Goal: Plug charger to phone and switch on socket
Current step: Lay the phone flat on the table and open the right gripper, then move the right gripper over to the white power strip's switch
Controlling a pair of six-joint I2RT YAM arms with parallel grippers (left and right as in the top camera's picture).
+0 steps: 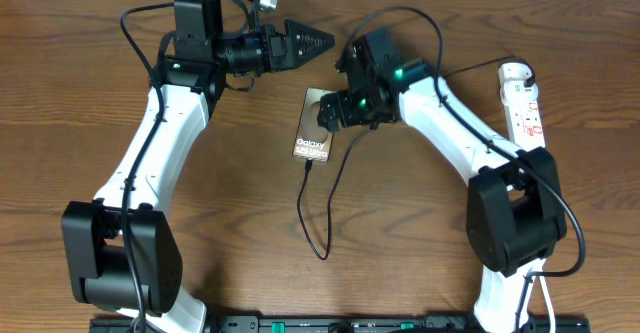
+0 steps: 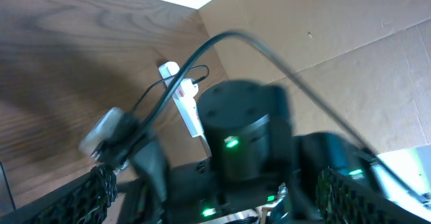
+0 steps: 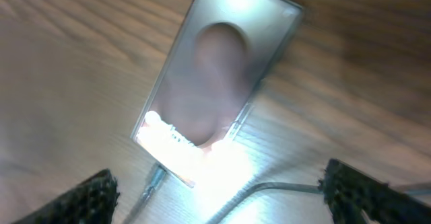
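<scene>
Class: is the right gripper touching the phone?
Apart. The right wrist view shows the right gripper open, its fingers standing wide on either side of the phone, with bare table visible between each finger and the phone's edges.

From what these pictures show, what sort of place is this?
Probably a robotics test bench, not a home: two white-and-black robot arms stand at a wooden table, a cardboard panel borders it, and a phone and a power strip lie on it as props.

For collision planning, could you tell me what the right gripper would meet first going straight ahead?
Most likely the phone, lying flat on the table directly before the right gripper and its open jaws, though depth is unclear.
</scene>
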